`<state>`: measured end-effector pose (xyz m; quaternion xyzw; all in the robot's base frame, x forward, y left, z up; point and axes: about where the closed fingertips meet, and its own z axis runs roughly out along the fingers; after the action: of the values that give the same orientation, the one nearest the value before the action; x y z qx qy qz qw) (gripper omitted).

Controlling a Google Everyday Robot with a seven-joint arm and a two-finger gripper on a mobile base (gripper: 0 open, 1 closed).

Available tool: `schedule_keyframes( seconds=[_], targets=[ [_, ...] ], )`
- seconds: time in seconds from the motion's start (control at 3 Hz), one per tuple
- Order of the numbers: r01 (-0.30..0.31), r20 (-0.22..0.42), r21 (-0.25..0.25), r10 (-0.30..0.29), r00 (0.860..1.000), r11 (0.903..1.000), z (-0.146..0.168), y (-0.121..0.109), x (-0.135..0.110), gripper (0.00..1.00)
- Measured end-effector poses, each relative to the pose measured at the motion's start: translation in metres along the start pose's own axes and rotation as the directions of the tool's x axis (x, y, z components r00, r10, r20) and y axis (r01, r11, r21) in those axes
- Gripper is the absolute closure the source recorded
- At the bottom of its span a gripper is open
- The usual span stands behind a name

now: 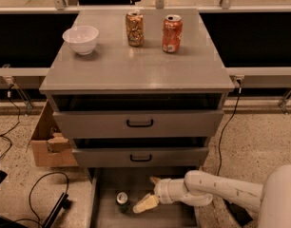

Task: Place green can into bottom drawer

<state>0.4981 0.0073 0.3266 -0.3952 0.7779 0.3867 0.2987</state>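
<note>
The green can (121, 199) stands upright on the grey floor of the open bottom drawer (164, 217), near its left side; its silver top shows. My gripper (151, 192) is inside the drawer just right of the can, fingers spread apart and holding nothing. One finger (145, 204) points toward the can with a small gap between them. The white arm reaches in from the lower right.
On the cabinet top (136, 65) stand a white bowl (81, 39), a brown-gold can (134, 28) and an orange-red can (171, 33). Two upper drawers with black handles (140, 123) are slightly open. A cardboard box (49, 144) and cables (45, 194) lie left on the floor.
</note>
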Motion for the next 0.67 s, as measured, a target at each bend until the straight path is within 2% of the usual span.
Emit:
schedule_keyframes(
  seconds=[0.33, 0.67],
  targets=[
    [0.012, -0.112, 0.107, 0.000, 0.994, 0.9942, -0.038, 0.006, 0.006, 0.00],
    [0.037, -0.202, 0.183, 0.001, 0.979, 0.9824, -0.093, 0.034, 0.008, 0.00]
  ],
)
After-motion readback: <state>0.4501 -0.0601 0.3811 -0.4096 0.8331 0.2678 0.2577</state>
